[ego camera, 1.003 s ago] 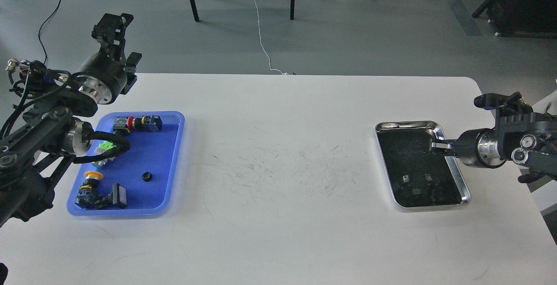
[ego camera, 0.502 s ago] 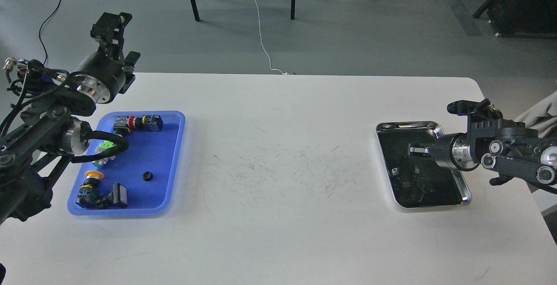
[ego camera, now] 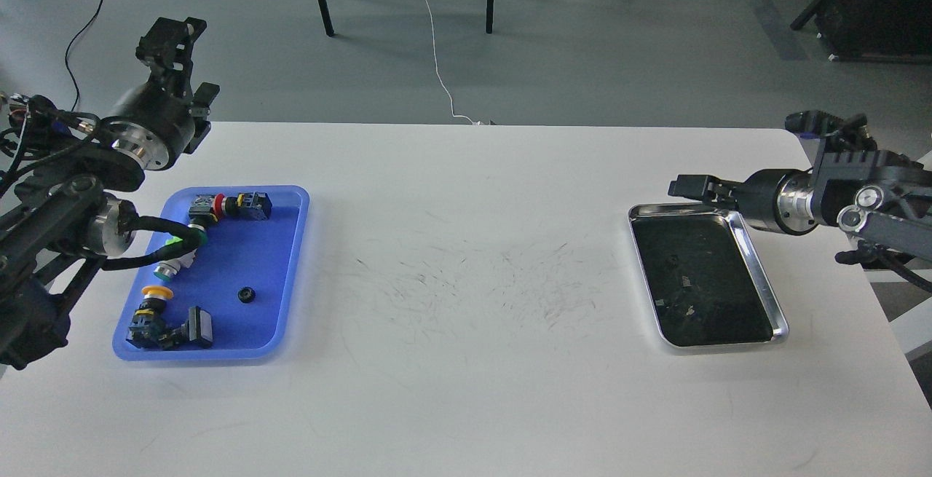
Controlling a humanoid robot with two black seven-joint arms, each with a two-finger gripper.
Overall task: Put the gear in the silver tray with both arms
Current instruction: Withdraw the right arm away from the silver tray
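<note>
The right end effector [ego camera: 681, 187], dark and seen nearly edge-on, hovers just above the far rim of the shallow rectangular silver metal tray [ego camera: 764, 284], at about three o'clock on the white table [ego camera: 466, 360]. Whether its fingers are parted cannot be told, and nothing shows between them. Behind it the right arm [ego camera: 837, 200] reaches in level from the right edge, a posture that looks suited to receiving or lowering a part over the tray.

The left end effector [ego camera: 166, 44] points up and away at about ten o'clock, raised clear of the table beyond its far left corner. Its two fingers are wide apart, and it appears to carry nothing.

The small black ring-shaped gear [ego camera: 247, 294] lies in the blue plastic tray [ego camera: 291, 273] at nine o'clock, near that tray's middle and apart from the coloured push-button switches: a red-capped one [ego camera: 231, 207] at the far end, a green-capped one [ego camera: 175, 262] at the left, a yellow-capped one [ego camera: 151, 311] at the near corner. The silver tray's dark bottom shows only reflections and specks, so the transfer seems not yet begun. The likely next step is for the left arm [ego camera: 65, 215] to descend on the gear, whose small size and low profile would demand a precise pinch.
</note>
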